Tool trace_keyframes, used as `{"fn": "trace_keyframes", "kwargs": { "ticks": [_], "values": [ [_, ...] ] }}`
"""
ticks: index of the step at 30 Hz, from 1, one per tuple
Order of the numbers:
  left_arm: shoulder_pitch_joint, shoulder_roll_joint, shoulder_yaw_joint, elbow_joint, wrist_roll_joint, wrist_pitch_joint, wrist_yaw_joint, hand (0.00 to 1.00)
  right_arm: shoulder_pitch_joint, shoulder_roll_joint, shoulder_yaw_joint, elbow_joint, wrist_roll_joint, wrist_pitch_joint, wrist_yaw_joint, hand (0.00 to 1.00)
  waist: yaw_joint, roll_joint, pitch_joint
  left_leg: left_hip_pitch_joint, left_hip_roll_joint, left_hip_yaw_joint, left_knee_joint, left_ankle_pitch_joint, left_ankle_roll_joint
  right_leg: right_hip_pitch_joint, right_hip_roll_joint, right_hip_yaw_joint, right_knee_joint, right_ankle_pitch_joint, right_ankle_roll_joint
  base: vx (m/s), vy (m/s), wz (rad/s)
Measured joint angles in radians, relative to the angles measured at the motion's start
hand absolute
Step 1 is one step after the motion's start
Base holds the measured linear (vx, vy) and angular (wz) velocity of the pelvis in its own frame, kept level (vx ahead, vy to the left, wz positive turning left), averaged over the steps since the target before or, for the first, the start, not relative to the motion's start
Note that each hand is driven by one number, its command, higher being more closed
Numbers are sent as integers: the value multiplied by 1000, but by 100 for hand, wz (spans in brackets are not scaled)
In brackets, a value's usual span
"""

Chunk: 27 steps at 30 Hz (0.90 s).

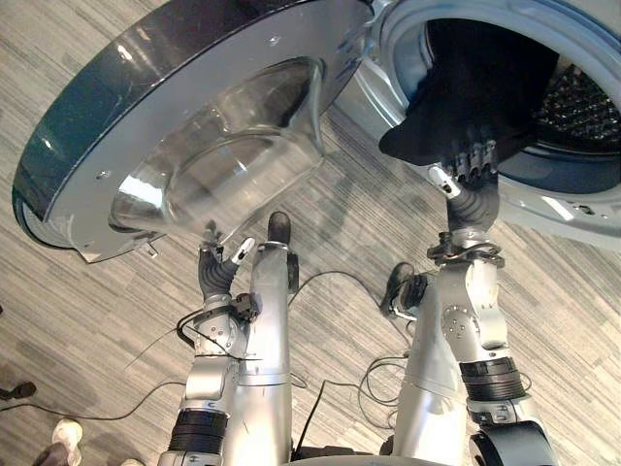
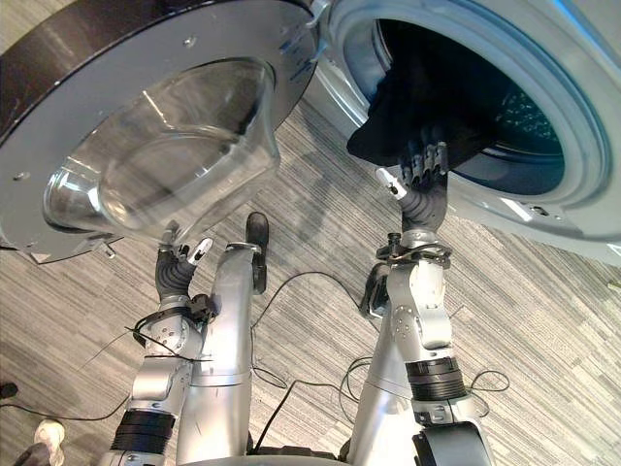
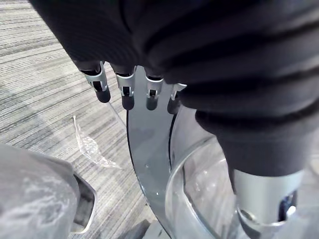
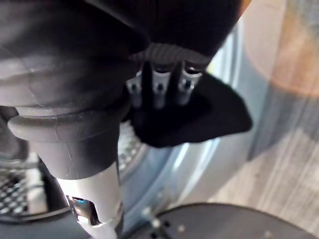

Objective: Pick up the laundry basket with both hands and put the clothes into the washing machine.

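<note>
The washing machine (image 1: pixel 572 209) stands open, its round door (image 1: pixel 194 58) with the glass bowl (image 1: pixel 223 155) swung out to the left. A black garment (image 1: pixel 466 87) hangs in the drum opening and over its lower rim. My right hand (image 1: pixel 473 189) is raised to that rim, open, its straight fingers (image 4: pixel 160 87) pressing against the black garment (image 4: pixel 199 119), thumb out to the side. My left hand (image 1: pixel 215 272) sits just below the door's glass, open with relaxed fingers (image 3: pixel 124 89) by the door rim (image 3: pixel 147 149), holding nothing.
Grey striped carpet (image 1: pixel 349 223) covers the floor between the door and the machine. A person's shoe (image 1: pixel 66 432) shows at the bottom left, with a small dark object (image 1: pixel 17 391) near it. The door is beyond my left hand.
</note>
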Motion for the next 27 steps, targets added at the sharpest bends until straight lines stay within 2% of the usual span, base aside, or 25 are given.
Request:
{"fn": "trace_keyframes", "kwargs": {
  "ticks": [6,8,13,19,23,27],
  "values": [
    [-12,-7,1,7,0,-2,1,0,-55,35,0,106,1,16,1,0,6,10,8,4,0,0,-1,0,0,6,-1,-2,-3,-2,0,21,-2,1],
    [-34,-15,-7,20,-1,-2,1,0,-88,34,-8,163,1,21,0,0,20,22,24,16,1,0,-5,0,0,15,-2,-3,-2,-5,6,0,0,0],
    [-44,-14,-17,19,-2,-3,1,0,-171,51,-37,275,1,39,-3,0,27,25,30,16,-5,-2,-13,0,-1,15,-4,-7,-2,-13,12,16,-7,4],
    [-65,-15,-31,18,-14,-20,0,0,-378,50,-214,507,63,40,-35,0,28,45,56,10,-21,-2,-10,1,-2,15,-18,-10,2,-20,11,35,4,8],
    [-83,-8,-64,12,-19,-39,-1,0,-519,-17,-335,684,165,47,-53,0,43,52,73,-12,-35,-5,7,1,-2,-3,-35,-5,33,-35,15,13,0,14],
    [-88,-6,-85,-3,-47,-51,-2,0,-609,-94,-347,764,241,84,-88,0,60,62,78,-48,-38,-12,37,1,-2,-38,-36,-3,69,-41,13,-7,-3,2]
  ]
}}
